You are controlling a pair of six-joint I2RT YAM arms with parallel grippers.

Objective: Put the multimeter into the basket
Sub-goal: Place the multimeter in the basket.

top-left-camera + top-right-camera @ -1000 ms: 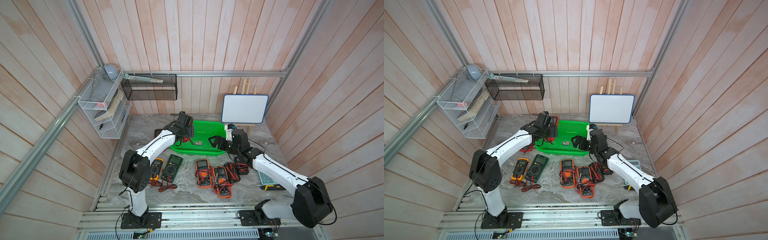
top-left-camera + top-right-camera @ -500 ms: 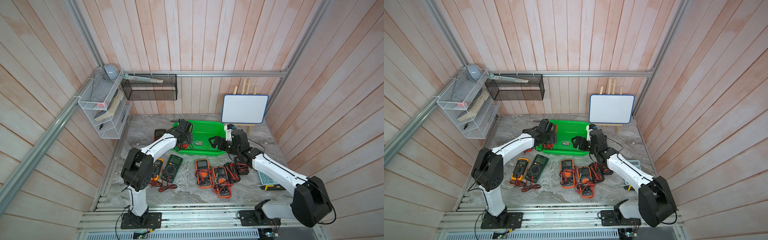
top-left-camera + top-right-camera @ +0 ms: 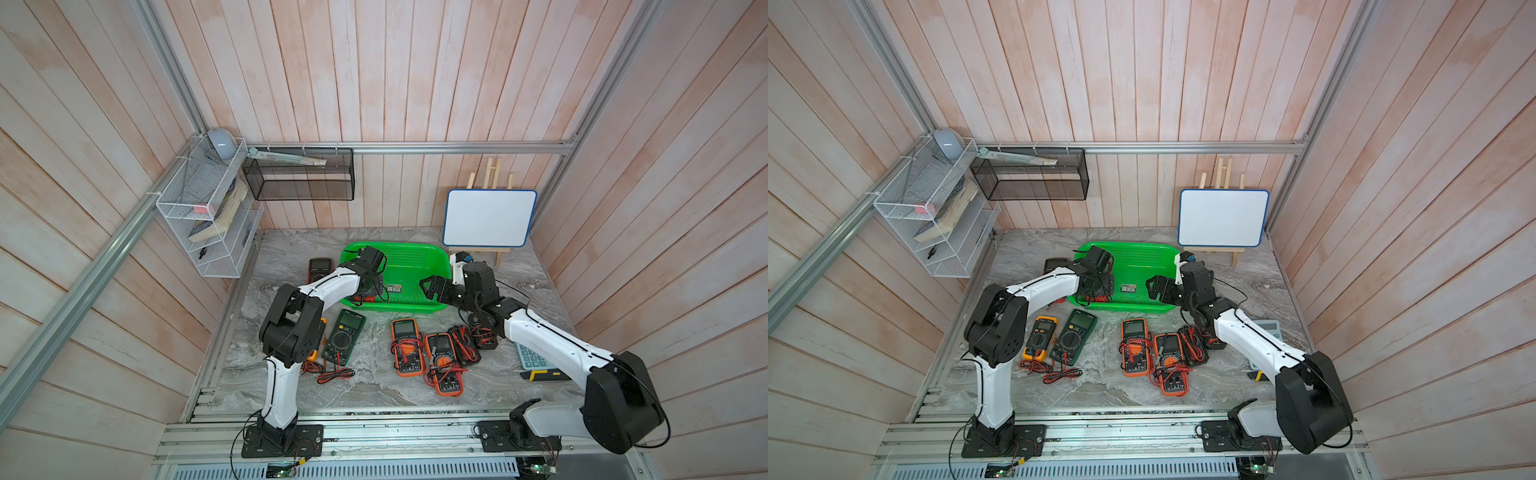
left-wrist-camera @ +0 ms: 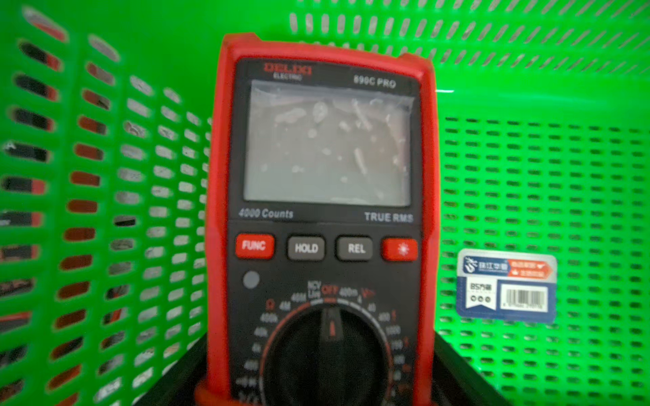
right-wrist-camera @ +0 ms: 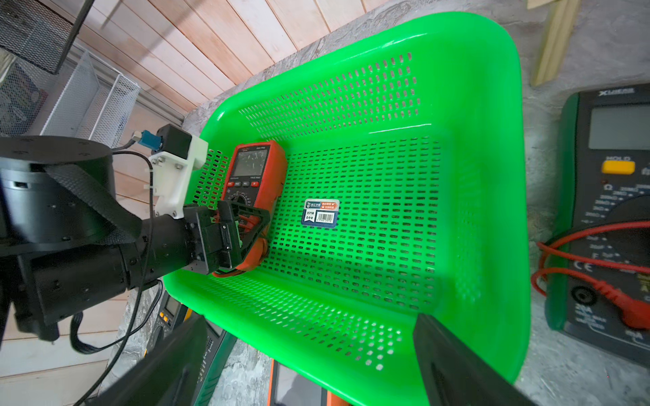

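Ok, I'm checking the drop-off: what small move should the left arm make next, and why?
Probably open the jaws of the left gripper: they clamp the red multimeter, which sits low inside the basket near one end wall, apparently at its floor, so release should finish it.

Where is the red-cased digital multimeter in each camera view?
In a top view: red multimeter hidden under the left arm, in the green plastic basket's near-left corner.
In a top view: same corner, a red sliver.
Left wrist: multimeter fills the centre.
Right wrist: multimeter held by the left pincer.
Shared landmark: barcode sticker on the basket floor.
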